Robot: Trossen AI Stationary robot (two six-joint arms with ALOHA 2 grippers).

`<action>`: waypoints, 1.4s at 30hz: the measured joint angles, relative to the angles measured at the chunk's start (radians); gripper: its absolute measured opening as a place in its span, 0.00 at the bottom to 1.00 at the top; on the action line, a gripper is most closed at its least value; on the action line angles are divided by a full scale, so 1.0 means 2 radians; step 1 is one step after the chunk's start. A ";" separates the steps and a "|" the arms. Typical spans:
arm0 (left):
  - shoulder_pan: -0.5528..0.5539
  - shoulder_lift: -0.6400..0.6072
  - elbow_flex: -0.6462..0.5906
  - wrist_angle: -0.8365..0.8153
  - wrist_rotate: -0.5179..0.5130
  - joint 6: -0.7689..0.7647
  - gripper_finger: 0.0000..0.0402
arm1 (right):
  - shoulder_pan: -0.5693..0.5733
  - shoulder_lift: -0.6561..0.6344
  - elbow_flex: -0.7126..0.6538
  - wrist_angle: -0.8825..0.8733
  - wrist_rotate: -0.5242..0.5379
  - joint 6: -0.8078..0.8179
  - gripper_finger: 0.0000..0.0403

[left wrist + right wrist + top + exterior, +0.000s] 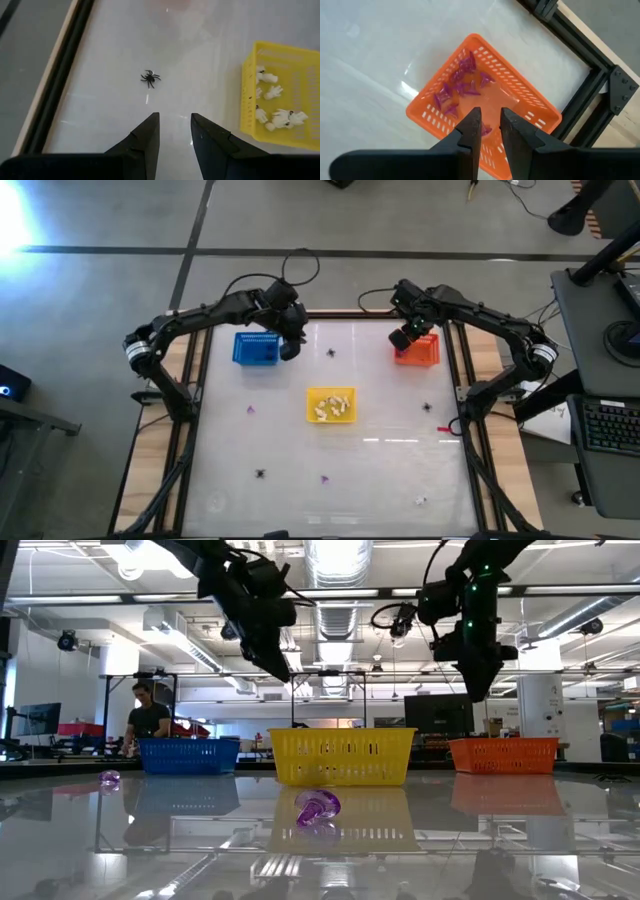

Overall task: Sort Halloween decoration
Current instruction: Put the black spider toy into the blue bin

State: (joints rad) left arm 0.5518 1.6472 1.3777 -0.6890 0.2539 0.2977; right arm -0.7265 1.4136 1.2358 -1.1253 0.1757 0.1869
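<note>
My left gripper (175,117) hangs open above the table beside the blue basket (256,348), touching nothing. A black spider (150,78) lies on the table ahead of its fingers. My right gripper (491,112) is open over the orange basket (480,100), which holds several purple trinkets (460,85); nothing sits between its fingers. The yellow basket (330,405) at the table's middle holds several white trinkets (275,107). More loose pieces lie on the table: purple (250,410), black (261,473), purple (324,477).
More loose trinkets lie toward the right side: a black one (427,407) and a white one (421,500) near the front edge. A dark frame rail (190,380) borders the table. A person (148,720) shows in the room behind the table.
</note>
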 joint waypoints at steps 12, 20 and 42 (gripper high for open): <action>0.002 0.015 0.000 0.073 0.009 -0.029 0.38 | 0.000 0.000 0.000 0.001 -0.048 0.011 0.16; 0.002 0.049 0.000 0.125 -0.020 -0.125 0.46 | 0.000 0.000 0.000 0.002 -0.049 0.013 0.16; -0.004 0.199 0.153 -0.003 -0.036 -0.162 0.40 | 0.001 0.000 0.000 0.004 -0.049 0.024 0.16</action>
State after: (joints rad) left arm 0.5448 2.0444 1.6839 -0.6941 0.1825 -0.0257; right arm -0.7246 1.4136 1.2354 -1.1180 0.0779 0.2350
